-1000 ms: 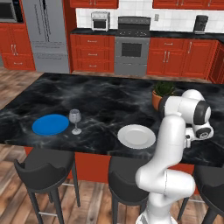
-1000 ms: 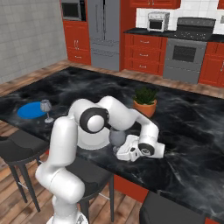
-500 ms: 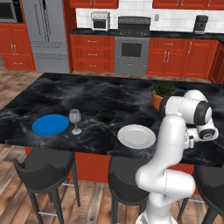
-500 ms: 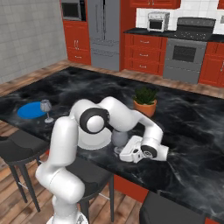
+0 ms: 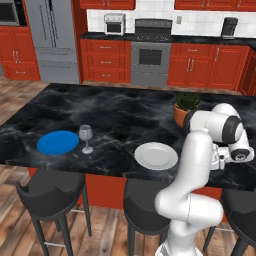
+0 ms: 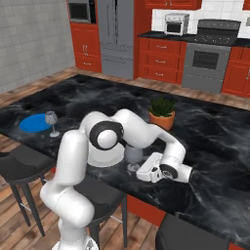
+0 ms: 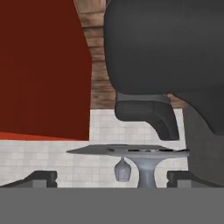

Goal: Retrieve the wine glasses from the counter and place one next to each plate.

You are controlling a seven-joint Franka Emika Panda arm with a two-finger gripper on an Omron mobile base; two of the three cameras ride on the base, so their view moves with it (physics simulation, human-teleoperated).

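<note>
Hand, jaws wide and empty, has drawn back from the second wine glass, which stands on the worktop beside the white plate. Left base view shows the first wine glass by the blue plate. No readable writing.

In the right base view the arm covers the top of the second wine glass and the back part of the white plate. The gripper's fingertips are turned away there and cannot be made out. In the left base view that glass is behind the arm. The stools are cut off by the bottom edge
</note>
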